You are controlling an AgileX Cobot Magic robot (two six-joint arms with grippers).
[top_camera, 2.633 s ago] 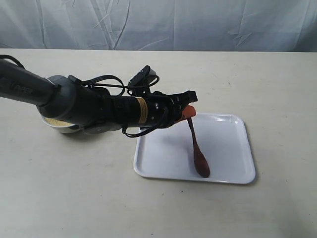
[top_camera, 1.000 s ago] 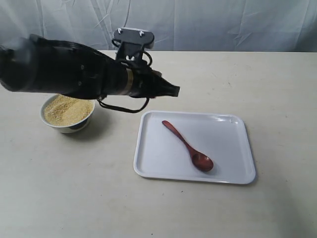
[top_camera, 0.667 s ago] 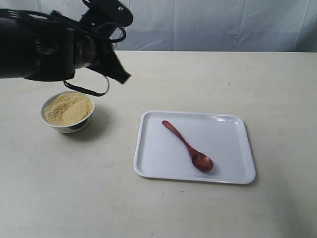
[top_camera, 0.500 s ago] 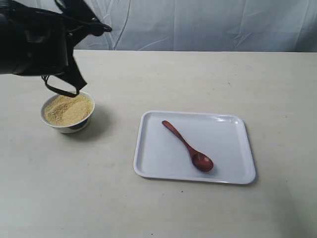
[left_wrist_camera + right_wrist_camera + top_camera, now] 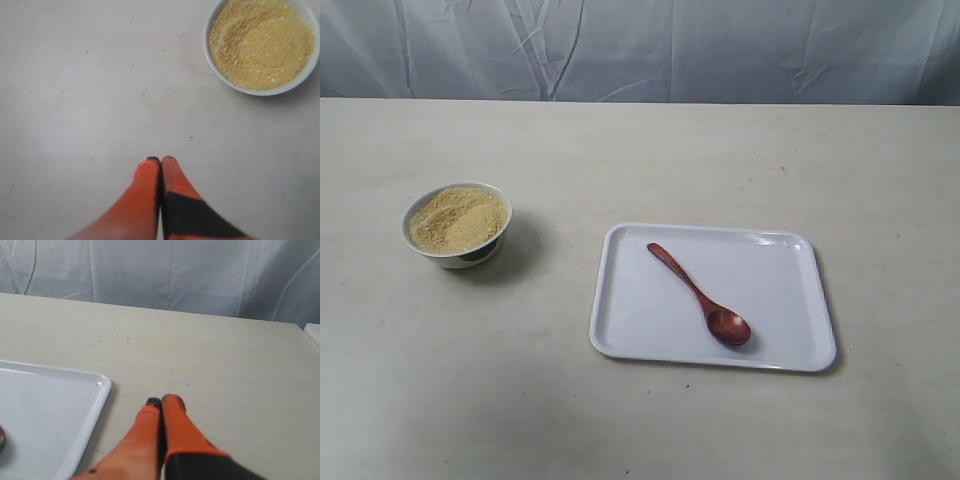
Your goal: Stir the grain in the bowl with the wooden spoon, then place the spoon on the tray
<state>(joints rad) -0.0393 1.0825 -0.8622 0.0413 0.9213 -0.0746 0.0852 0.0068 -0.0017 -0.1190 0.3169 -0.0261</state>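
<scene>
The wooden spoon [image 5: 701,296] lies flat on the white tray [image 5: 780,345], head toward the front right. To the left stands the white bowl [image 5: 456,226], full of yellowish grain [image 5: 457,218]; the bowl [image 5: 260,91] and its grain [image 5: 260,42] also show in the left wrist view. My left gripper [image 5: 161,161] is shut and empty over bare table, well apart from the bowl. My right gripper [image 5: 161,401] is shut with nothing in it, beside a corner of the tray [image 5: 97,400]. Neither arm shows in the exterior view.
The beige table [image 5: 650,160] runs back to a wrinkled pale cloth backdrop [image 5: 720,45]. The table's far edge meets that backdrop [image 5: 175,275] in the right wrist view.
The left arm has let go of the spoon, which now lies on the tray. The arm swung up and left past the bowl and left the exterior view, its jaws closing.
</scene>
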